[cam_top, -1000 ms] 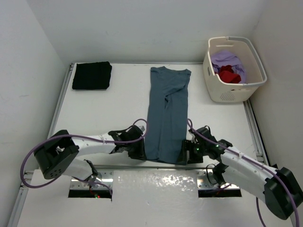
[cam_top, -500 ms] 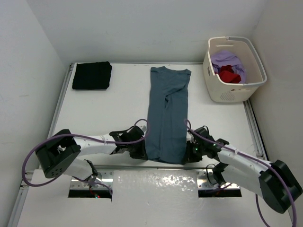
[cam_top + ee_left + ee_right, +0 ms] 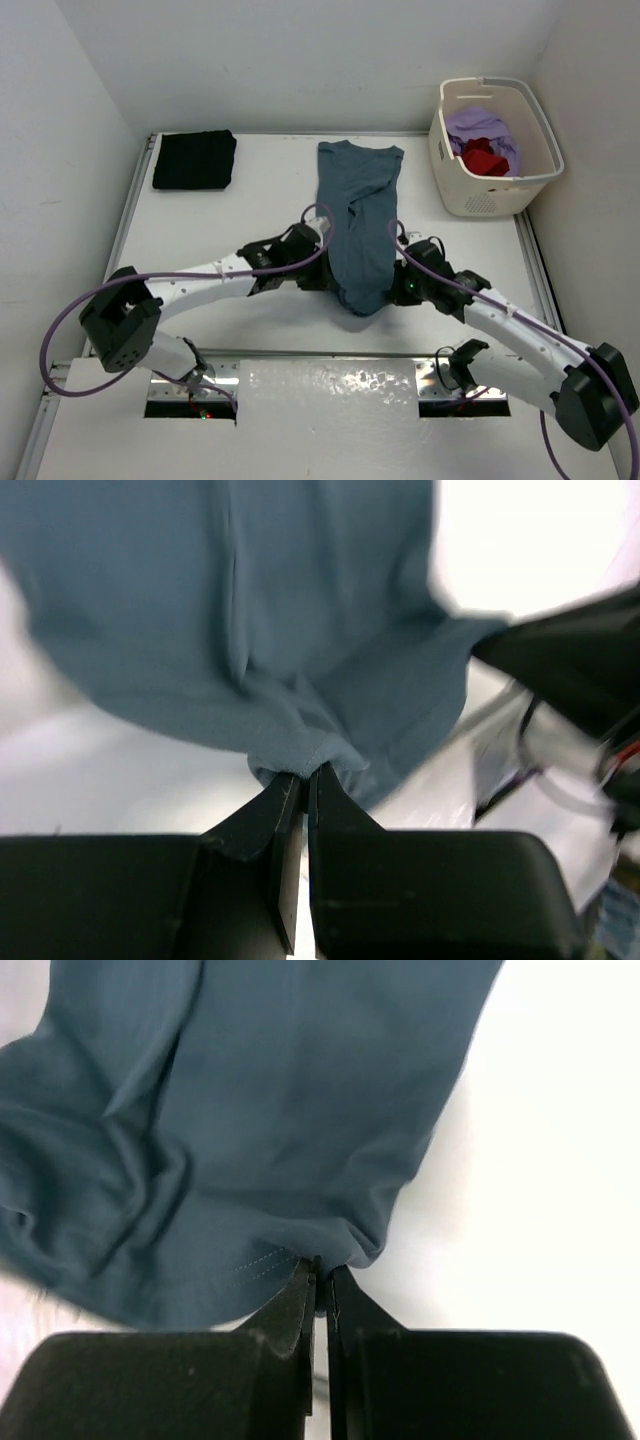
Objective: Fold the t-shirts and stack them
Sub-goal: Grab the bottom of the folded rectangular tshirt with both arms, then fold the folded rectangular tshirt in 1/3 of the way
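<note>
top external: left gripper and right gripper are clamping the blue t-shirt by its near hem (cloth sagging between them).

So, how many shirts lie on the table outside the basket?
2. A folded black shirt at the far left corner; a blue-grey shirt in the middle, pinched by the left tool and right tool. The basket may hide more.

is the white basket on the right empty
No, the white basket holds a purple garment and a red garment piled inside it.
</note>
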Tool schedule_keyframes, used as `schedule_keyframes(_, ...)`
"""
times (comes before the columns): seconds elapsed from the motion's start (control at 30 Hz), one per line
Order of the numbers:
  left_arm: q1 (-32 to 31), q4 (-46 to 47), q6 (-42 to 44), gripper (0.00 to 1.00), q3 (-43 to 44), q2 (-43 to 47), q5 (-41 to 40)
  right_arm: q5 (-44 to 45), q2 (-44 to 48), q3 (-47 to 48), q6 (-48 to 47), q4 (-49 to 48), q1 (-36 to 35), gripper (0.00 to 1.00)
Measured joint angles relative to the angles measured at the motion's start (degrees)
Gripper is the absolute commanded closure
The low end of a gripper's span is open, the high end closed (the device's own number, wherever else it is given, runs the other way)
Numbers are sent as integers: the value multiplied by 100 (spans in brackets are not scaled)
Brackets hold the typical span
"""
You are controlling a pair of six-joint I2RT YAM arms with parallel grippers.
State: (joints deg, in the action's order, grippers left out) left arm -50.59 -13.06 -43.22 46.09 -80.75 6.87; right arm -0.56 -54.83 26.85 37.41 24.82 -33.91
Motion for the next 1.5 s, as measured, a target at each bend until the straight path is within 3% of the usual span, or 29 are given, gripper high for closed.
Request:
schedule_keyframes(0.23, 553, -114, 308, 100, 1174, -476, -273, 813, -737, 1075, -350, 142, 125, 100)
schedule_keyframes(0.4, 940, -155, 417, 100, 1818, -885, -315, 887, -1207, 1580, -529, 24, 651, 100)
schedule_keyframes(0.73, 1565, -203, 721, 100, 3351, -2168, -118, 605, -2483, 2732, -1073, -511, 1499, 100)
schedule_keyframes(1.0, 2061, -313, 960, 100, 3989, -2844, 125, 247, -3661, 3580, -1255, -708, 1947, 100)
schedule_keyframes(1.5, 2286, -549, 1279, 100, 5449, -4439, 332, -203, -5324, 4638, -1344, -942, 2332, 100)
